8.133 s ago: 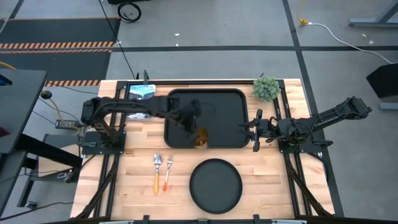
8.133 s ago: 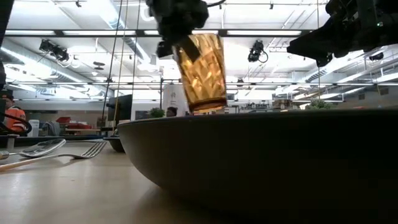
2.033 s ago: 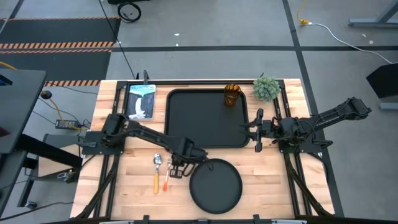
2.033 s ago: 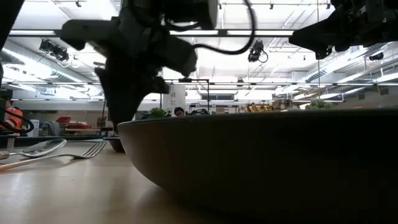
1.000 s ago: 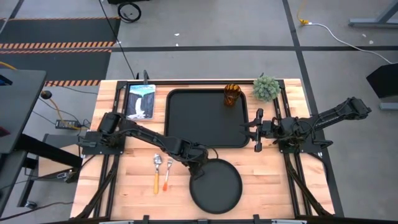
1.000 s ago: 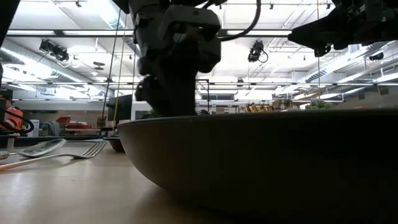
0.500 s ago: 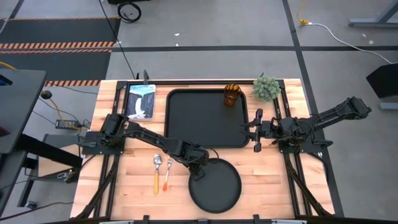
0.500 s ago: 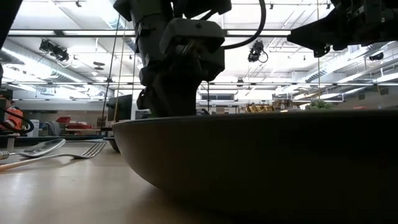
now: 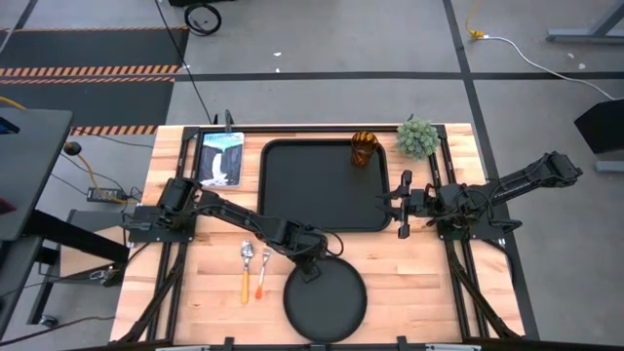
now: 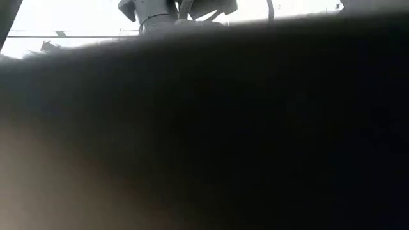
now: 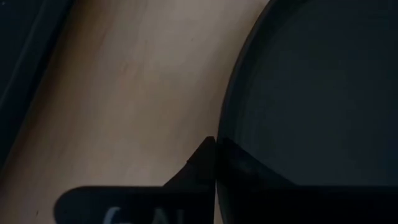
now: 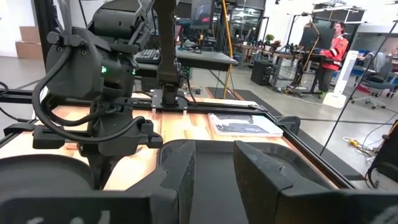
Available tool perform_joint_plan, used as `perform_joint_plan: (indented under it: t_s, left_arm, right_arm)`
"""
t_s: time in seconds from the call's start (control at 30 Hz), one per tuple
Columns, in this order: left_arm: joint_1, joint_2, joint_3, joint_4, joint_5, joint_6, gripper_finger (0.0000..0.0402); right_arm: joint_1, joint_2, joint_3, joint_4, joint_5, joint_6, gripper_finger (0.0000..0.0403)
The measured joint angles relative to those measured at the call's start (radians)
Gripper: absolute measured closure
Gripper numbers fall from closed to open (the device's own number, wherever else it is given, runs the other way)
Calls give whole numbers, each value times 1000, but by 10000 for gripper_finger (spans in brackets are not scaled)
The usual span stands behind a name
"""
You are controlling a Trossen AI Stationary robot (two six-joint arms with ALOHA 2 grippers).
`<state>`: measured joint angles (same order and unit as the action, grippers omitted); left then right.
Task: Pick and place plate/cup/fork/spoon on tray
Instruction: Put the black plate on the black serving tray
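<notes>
Matte black round plate (image 9: 325,297), rim seemingly pinched by left gripper (image 9: 309,270), right gripper (image 9: 401,204) parted, empty

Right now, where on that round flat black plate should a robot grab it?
At the raised rim, pinched from the edge: the round matte black plate lies flat on the wooden table, so only its lip gives the fingers something to close on. The left end effector sits at the rim's tray-facing side.

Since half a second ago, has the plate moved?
Yes. The plate has slid toward the fork and the table's near edge, gripped at its rim by the left gripper.
</notes>
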<state>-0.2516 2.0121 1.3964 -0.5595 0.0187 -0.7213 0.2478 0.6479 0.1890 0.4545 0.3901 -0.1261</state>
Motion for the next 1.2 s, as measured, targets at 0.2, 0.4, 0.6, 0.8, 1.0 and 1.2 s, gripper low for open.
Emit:
perform_joint_plan:
  t_s: [0.2, 0.4, 0.6, 0.8, 1.0, 1.2]
  left_arm:
    - [24, 0, 11, -16, 23, 25, 389]
    - [61, 0, 112, -112, 34, 107, 389]
    - [125, 0, 258, -272, 12, 240, 389]
    - [270, -2, 307, -345, 4, 356, 389]
    - [476, -2, 283, -332, 6, 404, 389]
    - [646, 5, 282, -279, 71, 387, 390]
  right_arm:
    - [0, 0, 0, 1, 0, 0, 287]
    - [0, 0, 0, 1, 1, 1, 287]
    - [0, 0, 0, 2, 1, 1, 287]
    - [0, 0, 0, 8, 0, 3, 287]
    - [0, 0, 0, 9, 0, 3, 287]
    - [0, 0, 0, 18, 0, -5, 287]
